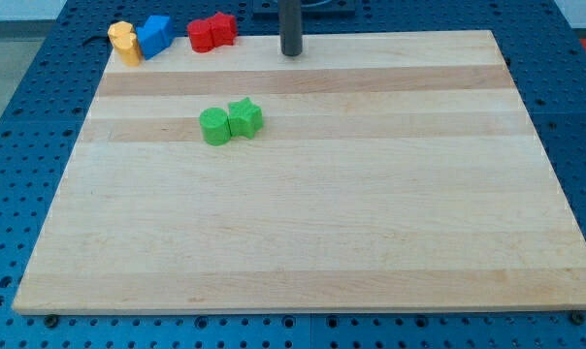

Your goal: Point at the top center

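My dark rod comes down from the view's top, and my tip (pixel 291 53) rests on the wooden board (pixel 303 223) at its top edge, near the centre. The nearest blocks are two red blocks (pixel 211 31) to the tip's left, touching each other at the top edge. Further left sit two blue blocks (pixel 154 36) and two yellow blocks (pixel 125 43), side by side in the top left corner. A green round block (pixel 215 127) and a green star block (pixel 244 117) touch each other lower down, left of centre. My tip touches no block.
The board lies on a blue perforated table (pixel 574 116) that shows around all its edges.
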Controlling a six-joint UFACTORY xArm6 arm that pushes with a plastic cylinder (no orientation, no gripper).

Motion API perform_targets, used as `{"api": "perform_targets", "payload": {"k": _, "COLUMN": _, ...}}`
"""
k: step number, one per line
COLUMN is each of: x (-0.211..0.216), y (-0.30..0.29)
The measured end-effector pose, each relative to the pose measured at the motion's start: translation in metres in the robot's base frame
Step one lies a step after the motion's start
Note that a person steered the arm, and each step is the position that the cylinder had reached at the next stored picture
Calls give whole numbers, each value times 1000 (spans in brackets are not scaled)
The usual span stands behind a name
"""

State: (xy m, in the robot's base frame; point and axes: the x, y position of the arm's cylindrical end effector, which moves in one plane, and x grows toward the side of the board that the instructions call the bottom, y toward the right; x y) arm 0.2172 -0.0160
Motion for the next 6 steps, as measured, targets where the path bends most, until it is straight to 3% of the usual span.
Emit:
{"api": "perform_targets", "payload": {"k": 1, "x": -23, "y": 3}}
{"api": "perform_targets", "payload": {"k": 6, "x": -24, "y": -21}}
